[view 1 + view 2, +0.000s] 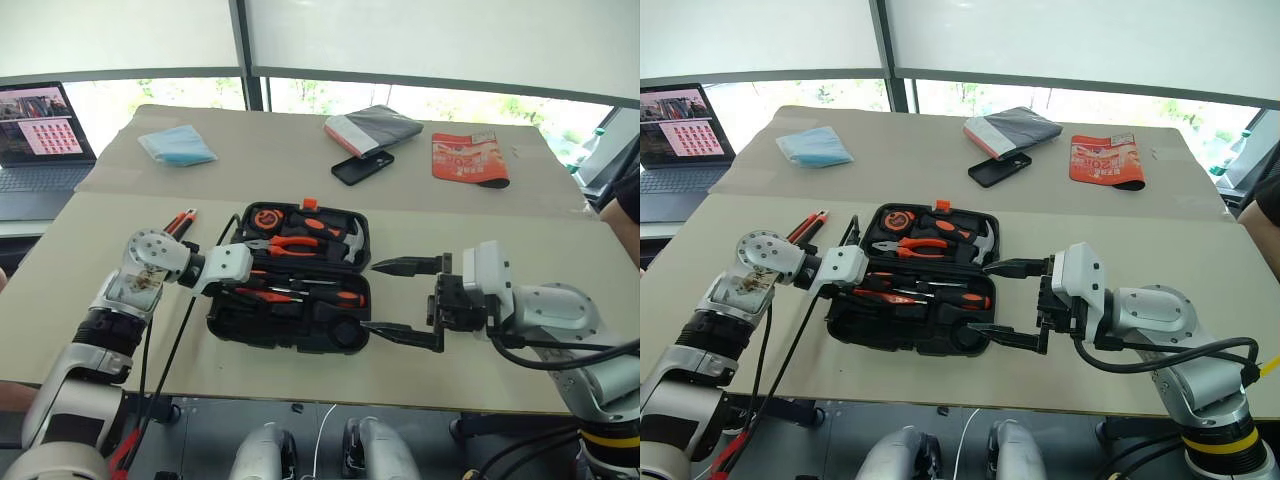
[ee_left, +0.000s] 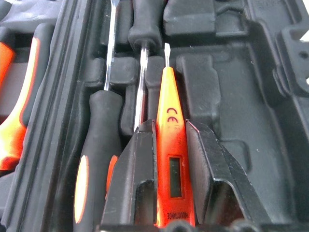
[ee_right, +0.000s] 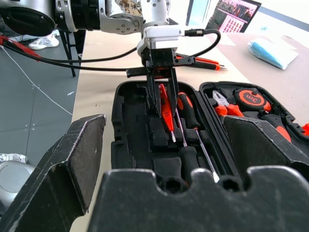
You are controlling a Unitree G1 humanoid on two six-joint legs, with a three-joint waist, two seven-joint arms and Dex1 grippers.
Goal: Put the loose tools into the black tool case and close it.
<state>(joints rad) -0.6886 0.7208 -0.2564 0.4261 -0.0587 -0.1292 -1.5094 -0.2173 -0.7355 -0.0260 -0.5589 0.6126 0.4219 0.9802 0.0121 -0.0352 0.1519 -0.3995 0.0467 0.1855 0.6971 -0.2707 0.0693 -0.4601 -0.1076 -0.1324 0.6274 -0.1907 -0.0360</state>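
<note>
One case point(image 1: 225, 318), perhaps three screwdrivers point(image 1: 300, 292), one phone point(image 1: 362, 167).

Left arm bent inward, left gripper point(image 3: 163, 99) tilted downward, fingers closed on orange tester screwdriver point(image 2: 170, 159), right gripper point(image 1: 400, 297) level, jaws wide apart

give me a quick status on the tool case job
Left gripper shut on orange tester screwdriver, over open black tool case. Right gripper open beside case. Nothing blocking.

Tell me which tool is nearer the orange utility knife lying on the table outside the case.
Left. The left tool works over the case's near half, on the utility knife's side; the right tool hangs open past the case's opposite end.
</note>
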